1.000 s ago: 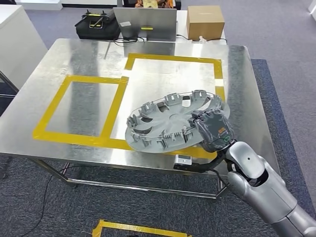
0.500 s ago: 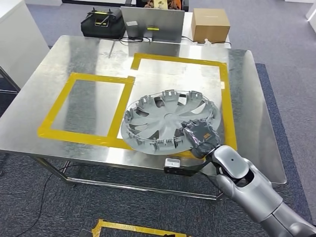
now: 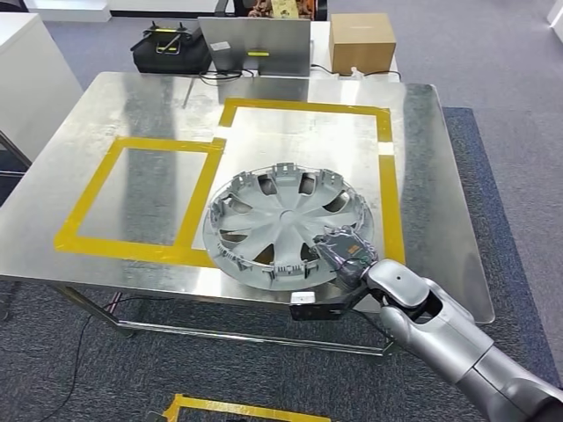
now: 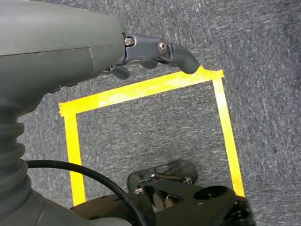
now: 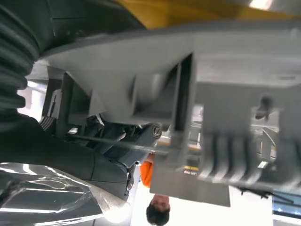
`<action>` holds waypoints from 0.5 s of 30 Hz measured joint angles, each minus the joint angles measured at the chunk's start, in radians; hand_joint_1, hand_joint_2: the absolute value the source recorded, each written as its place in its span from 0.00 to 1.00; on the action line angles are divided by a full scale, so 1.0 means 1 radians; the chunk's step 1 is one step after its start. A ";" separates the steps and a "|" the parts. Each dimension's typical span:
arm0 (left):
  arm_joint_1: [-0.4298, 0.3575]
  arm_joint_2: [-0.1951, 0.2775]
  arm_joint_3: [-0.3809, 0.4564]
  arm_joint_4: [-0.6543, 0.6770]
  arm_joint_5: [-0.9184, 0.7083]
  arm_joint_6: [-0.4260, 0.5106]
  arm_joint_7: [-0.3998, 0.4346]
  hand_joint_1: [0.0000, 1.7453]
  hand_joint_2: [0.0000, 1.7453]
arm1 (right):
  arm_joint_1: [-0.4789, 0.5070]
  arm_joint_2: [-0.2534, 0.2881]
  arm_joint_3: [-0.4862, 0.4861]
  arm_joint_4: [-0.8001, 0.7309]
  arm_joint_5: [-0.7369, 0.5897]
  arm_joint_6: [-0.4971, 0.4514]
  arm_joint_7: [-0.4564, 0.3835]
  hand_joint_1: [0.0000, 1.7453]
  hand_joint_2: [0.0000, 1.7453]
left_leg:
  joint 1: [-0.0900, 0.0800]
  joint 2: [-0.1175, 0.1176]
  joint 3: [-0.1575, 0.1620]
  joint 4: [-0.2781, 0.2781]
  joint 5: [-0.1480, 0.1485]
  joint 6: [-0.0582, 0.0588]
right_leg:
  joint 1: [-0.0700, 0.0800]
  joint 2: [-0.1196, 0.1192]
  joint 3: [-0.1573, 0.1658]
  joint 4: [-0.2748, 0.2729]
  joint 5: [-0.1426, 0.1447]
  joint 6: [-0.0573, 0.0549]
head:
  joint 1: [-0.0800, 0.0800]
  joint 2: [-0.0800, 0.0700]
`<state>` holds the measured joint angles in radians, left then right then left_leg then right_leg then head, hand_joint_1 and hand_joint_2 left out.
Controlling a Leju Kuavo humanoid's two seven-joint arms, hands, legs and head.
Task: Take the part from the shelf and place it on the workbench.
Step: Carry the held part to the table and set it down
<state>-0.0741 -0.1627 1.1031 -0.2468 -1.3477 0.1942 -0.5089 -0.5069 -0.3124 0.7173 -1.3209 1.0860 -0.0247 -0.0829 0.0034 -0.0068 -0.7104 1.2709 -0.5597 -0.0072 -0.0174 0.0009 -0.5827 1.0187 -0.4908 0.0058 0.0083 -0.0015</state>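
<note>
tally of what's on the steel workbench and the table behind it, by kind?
Wheel cover, gripped by the right hand: 1
Yellow tape rectangles on the workbench: 2
Laptop: 1
Cardboard box: 1
Black case: 1
Total: 6

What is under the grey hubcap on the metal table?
Under the hubcap are the steel table and the yellow tape of the right-hand square, whose near side it covers. The right hand grips its near rim.
</note>
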 joint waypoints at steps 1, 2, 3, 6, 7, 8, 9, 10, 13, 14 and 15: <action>0.000 0.000 0.000 0.000 -0.001 0.001 0.001 0.00 1.00 | -0.005 0.000 0.006 0.005 -0.006 0.005 -0.001 0.00 0.00 | -0.001 0.000 0.031 -0.063 0.036 0.005 | 0.001 0.001 0.002 0.000 0.000 0.000 | 0.000 0.000; 0.000 0.001 0.000 0.000 -0.001 0.002 0.001 0.00 1.00 | -0.011 0.000 0.010 0.009 -0.011 0.009 -0.002 0.00 0.00 | -0.002 0.000 0.066 -0.133 0.064 0.011 | 0.002 0.002 0.003 0.000 -0.001 0.001 | 0.000 0.000; -0.001 0.002 -0.001 0.000 -0.002 0.004 0.000 0.00 0.75 | -0.017 0.000 0.015 0.012 -0.018 0.012 -0.003 0.00 0.00 | -0.004 0.000 0.095 -0.193 0.083 0.015 | 0.004 0.003 0.003 0.001 -0.001 0.003 | 0.000 0.000; -0.001 0.004 -0.001 0.000 0.006 0.010 0.000 0.00 0.00 | -0.031 -0.005 0.024 0.017 -0.046 0.020 -0.002 0.00 0.00 | -0.008 0.000 0.117 -0.245 0.088 0.022 | 0.005 0.005 0.001 -0.002 0.001 0.017 | 0.001 0.000; 0.000 0.004 0.000 0.000 0.013 0.012 0.003 0.00 0.00 | -0.034 -0.008 0.025 0.017 -0.059 0.024 0.000 0.00 0.00 | -0.007 0.001 0.118 -0.249 0.091 0.027 | 0.004 0.004 0.000 -0.003 0.000 0.023 | 0.001 0.000; 0.001 0.004 0.001 0.000 0.020 0.015 0.005 0.00 0.00 | -0.037 -0.013 0.025 0.015 -0.075 0.028 0.002 0.00 0.00 | -0.005 0.001 0.121 -0.254 0.094 0.033 | 0.004 0.004 -0.004 0.004 -0.007 0.029 | 0.001 0.000; 0.001 0.004 0.001 0.000 0.027 0.018 0.008 0.00 0.00 | -0.041 -0.019 0.025 0.012 -0.092 0.031 0.003 0.00 0.00 | -0.002 0.002 0.122 -0.259 0.098 0.039 | 0.004 0.003 -0.014 0.025 -0.022 0.034 | 0.003 0.000; 0.001 0.004 0.002 0.000 0.033 0.021 0.009 0.00 0.00 | -0.043 -0.027 0.024 0.008 -0.110 0.033 0.003 0.00 0.00 | 0.000 0.002 0.124 -0.262 0.101 0.044 | 0.004 0.003 -0.034 0.068 -0.049 0.038 | 0.004 0.000; 0.006 0.003 0.006 0.000 0.041 0.025 0.009 0.00 0.00 | -0.036 -0.050 0.018 -0.009 -0.158 0.037 0.000 0.00 0.00 | 0.000 0.002 0.122 -0.262 0.101 0.047 | 0.004 0.002 -0.121 0.254 -0.131 0.047 | 0.007 0.000; 0.008 0.003 0.007 0.000 0.042 0.025 0.009 0.00 0.00 | -0.029 -0.056 0.017 -0.014 -0.166 0.038 0.000 0.00 0.00 | 0.000 0.002 0.121 -0.262 0.101 0.047 | 0.004 0.002 -0.133 0.277 -0.131 0.048 | 0.007 0.000; 0.009 0.003 0.008 0.000 0.042 0.025 0.009 0.00 0.00 | -0.023 -0.061 0.016 -0.019 -0.170 0.039 0.000 0.00 0.00 | 0.000 0.002 0.121 -0.261 0.101 0.047 | 0.004 0.002 -0.125 0.262 -0.113 0.048 | 0.007 0.000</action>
<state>-0.0652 -0.1599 1.1113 -0.2468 -1.3057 0.2190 -0.5001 -0.5303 -0.3739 0.7332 -1.3395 0.9162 0.0147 -0.0831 0.0030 -0.0045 -0.5895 1.0096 -0.4585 0.0400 -0.0132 0.0026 -0.7079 1.2803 -0.6039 0.0542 0.0155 -0.0015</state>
